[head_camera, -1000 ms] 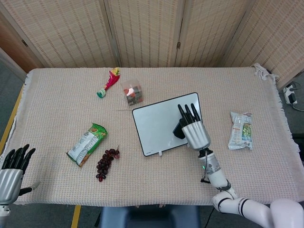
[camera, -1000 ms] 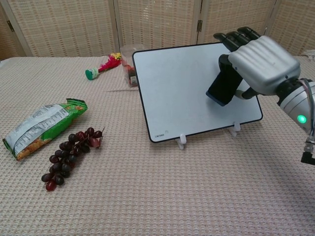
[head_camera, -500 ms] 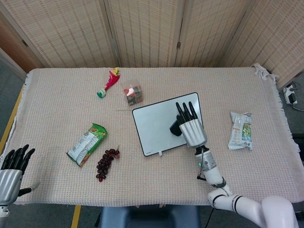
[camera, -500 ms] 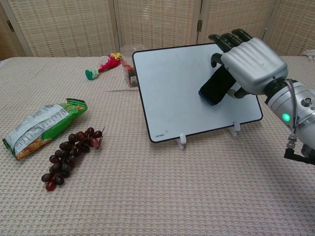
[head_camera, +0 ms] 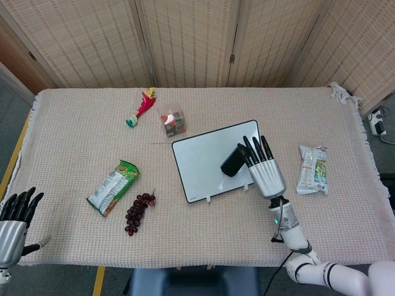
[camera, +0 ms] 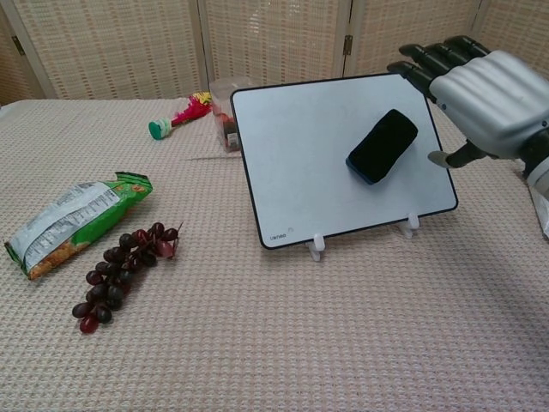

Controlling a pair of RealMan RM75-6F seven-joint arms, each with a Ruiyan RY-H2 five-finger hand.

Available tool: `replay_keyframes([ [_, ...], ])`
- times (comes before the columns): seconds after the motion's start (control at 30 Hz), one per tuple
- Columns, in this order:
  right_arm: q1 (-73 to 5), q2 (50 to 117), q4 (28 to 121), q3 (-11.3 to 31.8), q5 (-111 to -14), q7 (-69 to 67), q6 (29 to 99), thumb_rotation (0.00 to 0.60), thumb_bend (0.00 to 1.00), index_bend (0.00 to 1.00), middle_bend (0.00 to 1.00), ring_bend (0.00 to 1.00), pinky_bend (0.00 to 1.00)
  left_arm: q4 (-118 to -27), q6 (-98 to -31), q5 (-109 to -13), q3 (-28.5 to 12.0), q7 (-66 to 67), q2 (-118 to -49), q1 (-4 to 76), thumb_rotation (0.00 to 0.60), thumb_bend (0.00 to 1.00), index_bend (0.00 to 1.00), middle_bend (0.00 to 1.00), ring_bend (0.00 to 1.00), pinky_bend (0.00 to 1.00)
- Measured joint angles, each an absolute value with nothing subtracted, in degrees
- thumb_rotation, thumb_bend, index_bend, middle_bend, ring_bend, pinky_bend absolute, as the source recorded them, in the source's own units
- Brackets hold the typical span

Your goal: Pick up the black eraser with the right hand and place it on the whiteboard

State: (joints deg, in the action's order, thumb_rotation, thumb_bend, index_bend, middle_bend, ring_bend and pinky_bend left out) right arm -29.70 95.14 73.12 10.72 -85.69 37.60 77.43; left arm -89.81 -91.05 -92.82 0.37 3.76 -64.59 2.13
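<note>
The black eraser (head_camera: 233,161) (camera: 383,145) lies on the right half of the tilted whiteboard (head_camera: 200,165) (camera: 309,163), with nothing holding it. My right hand (head_camera: 264,169) (camera: 480,99) hovers just to the right of the eraser, apart from it, fingers stretched out and holding nothing. My left hand (head_camera: 13,222) shows only in the head view, at the table's near left corner, fingers spread and empty.
A green snack bag (head_camera: 112,187) (camera: 73,221) and a bunch of dark grapes (head_camera: 137,212) (camera: 120,273) lie left of the whiteboard. A small clear box (head_camera: 172,121) and a red-green toy (head_camera: 141,106) sit behind it. A white packet (head_camera: 313,169) lies at the right.
My right hand has let go of the eraser and drawn back to the right. The eraser stays on the whiteboard. The left hand has hardly moved.
</note>
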Motion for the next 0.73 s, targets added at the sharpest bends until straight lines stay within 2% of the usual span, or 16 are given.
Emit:
replay_keyframes([
  [0.2, -22.63, 82.25, 87.86, 5.12, -84.80, 31.47, 78.52, 0.600, 0.26, 0.00, 0.00, 0.00, 0.00, -90.07, -89.97, -91.16, -0.03, 5.94, -64.96, 2.23, 0.600, 0.12, 0.00, 0.00, 0.00, 0.00],
  [0.37, -13.97, 72.96, 93.05, -0.94, -84.48, 25.32, 82.31, 0.600, 0.26, 0.00, 0.00, 0.00, 0.00, -90.16, -90.44, -91.06, -0.30, 7.91, -65.47, 2.06, 0.600, 0.12, 0.00, 0.00, 0.00, 0.00],
  [0.57, -9.60, 71.79, 92.40, -3.11, -85.52, 21.11, 86.76, 0.600, 0.26, 0.00, 0.00, 0.00, 0.00, -90.35, -90.50, -90.83, -0.30, 10.40, -65.84, 1.84, 0.600, 0.12, 0.00, 0.00, 0.00, 0.00],
  [0.73, -7.86, 71.56, 91.67, -3.24, -87.19, 20.19, 89.13, 0.600, 0.26, 0.00, 0.00, 0.00, 0.00, -91.30, -89.38, -89.73, -0.27, 12.32, -65.89, 1.86, 0.600, 0.12, 0.00, 0.00, 0.00, 0.00],
])
